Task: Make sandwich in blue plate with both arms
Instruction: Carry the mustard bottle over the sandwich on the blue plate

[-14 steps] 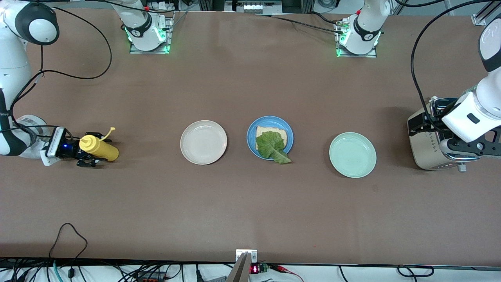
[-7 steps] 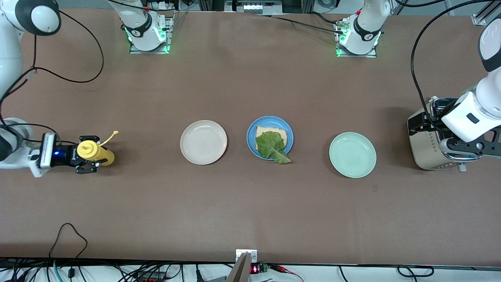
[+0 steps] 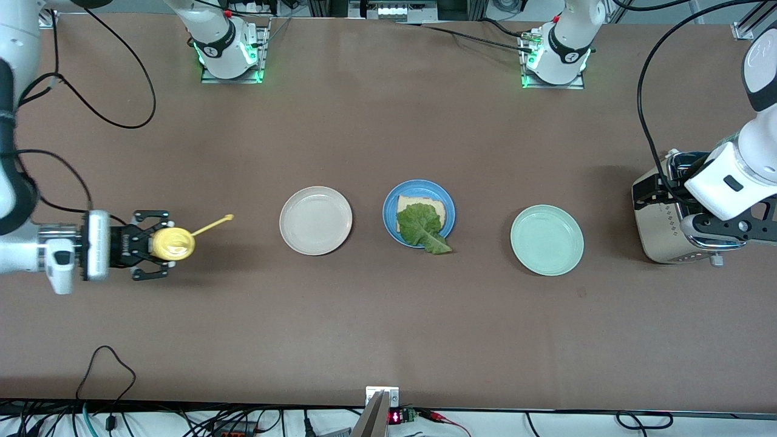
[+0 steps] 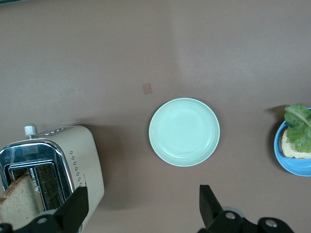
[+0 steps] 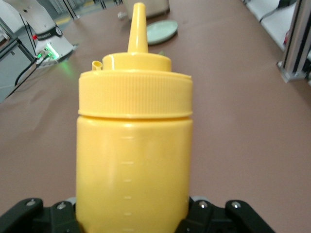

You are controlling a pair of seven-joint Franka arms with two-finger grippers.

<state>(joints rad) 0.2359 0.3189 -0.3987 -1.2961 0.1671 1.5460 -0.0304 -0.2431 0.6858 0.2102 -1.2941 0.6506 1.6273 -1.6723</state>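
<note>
The blue plate (image 3: 387, 211) lies mid-table and holds one bread slice (image 3: 438, 206) with a green lettuce leaf (image 3: 420, 226) on top; it also shows in the left wrist view (image 4: 293, 165). A second bread slice (image 4: 17, 206) stands in the toaster (image 3: 660, 213). My left gripper (image 3: 719, 238) hangs open and empty over the toaster's edge (image 4: 143, 213). My right gripper (image 3: 152, 244) is shut on a yellow squeeze bottle (image 3: 173, 243) at the right arm's end of the table. The bottle fills the right wrist view (image 5: 134, 160), its nozzle pointing away from the gripper (image 5: 133, 216).
A pale pinkish-white plate (image 3: 315, 220) lies beside the blue plate toward the right arm's end. A mint-green plate (image 3: 547, 240) lies toward the left arm's end, between the blue plate and the toaster, and shows in the left wrist view (image 4: 184, 132). Cables trail near the right arm.
My right gripper has turned and carried the yellow bottle a little toward the plates, so its cap now faces the front camera. The left arm has not moved.
</note>
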